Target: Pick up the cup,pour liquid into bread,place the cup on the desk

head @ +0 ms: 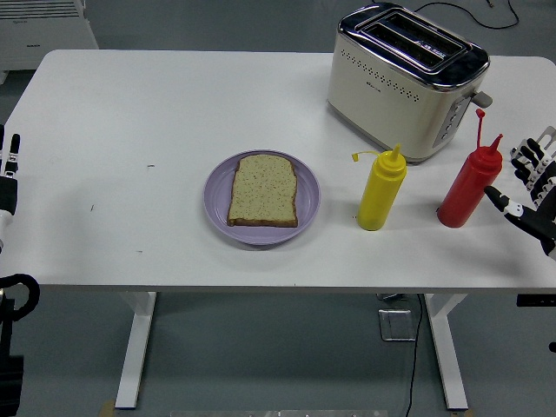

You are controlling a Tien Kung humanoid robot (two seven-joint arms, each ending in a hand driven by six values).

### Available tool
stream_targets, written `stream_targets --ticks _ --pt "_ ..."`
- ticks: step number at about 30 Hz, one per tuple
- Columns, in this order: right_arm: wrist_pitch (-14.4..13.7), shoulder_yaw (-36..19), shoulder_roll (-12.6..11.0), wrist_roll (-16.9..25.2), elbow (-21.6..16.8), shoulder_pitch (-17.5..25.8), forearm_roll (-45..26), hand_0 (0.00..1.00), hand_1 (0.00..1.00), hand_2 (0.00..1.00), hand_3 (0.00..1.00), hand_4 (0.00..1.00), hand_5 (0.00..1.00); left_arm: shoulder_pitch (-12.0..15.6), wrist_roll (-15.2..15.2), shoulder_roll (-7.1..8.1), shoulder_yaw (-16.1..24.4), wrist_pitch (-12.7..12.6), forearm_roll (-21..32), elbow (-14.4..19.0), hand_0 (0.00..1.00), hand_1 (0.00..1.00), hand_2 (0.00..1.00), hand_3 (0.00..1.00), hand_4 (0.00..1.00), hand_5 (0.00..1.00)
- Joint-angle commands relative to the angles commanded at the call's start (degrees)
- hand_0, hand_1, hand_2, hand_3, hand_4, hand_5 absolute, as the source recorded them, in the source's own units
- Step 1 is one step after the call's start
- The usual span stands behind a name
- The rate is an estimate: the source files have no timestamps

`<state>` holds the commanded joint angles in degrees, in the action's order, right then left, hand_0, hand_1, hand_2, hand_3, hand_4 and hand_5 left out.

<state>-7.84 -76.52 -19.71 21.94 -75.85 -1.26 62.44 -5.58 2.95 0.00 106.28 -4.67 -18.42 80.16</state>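
Observation:
A slice of brown bread (pixel 263 190) lies flat on a lilac plate (pixel 217 201) near the table's middle front. To its right stand a yellow squeeze bottle (pixel 381 190) and a red squeeze bottle (pixel 470 182), both upright with their caps flipped open. No cup shows. My right hand (pixel 526 185) comes in at the right edge, fingers spread and holding nothing, just right of the red bottle and not touching it. At the left edge my left hand (pixel 9 178) rests by the table's side, only partly in view.
A cream and chrome toaster (pixel 402 78) stands at the back right, behind the two bottles. The white table (pixel 130 122) stretches bare to the left of the plate. A white cabinet (pixel 43 30) sits beyond the far left corner.

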Motion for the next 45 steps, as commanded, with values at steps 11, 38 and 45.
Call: stream_targets --ticks 11,38,45 --pt "-0.2 4.3 1.5 -0.7 1.3 -3.0 0.1 0.987 0.928 0.992 0.998 0.941 0.259 0.1 0.0 0.00 0.2 0.0 0.0 0.0 0.787 0.744 0.736 0.683 0.567 0.998" --pt "-11.5 12.0 7.5 0.5 9.6 -10.3 -7.9 0.758 0.655 0.609 0.812 0.918 0.243 1.2 0.1 0.00 0.6 0.0 -0.1 -0.1 0.787 0.744 0.736 0.683 0.567 0.998" --pt "-14.2 13.1 8.4 1.2 11.3 -11.7 -10.4 0.697 0.591 0.546 0.719 0.910 0.233 1.3 0.1 0.00 0.7 0.0 -0.1 -0.1 0.787 0.744 0.736 0.683 0.567 0.998"
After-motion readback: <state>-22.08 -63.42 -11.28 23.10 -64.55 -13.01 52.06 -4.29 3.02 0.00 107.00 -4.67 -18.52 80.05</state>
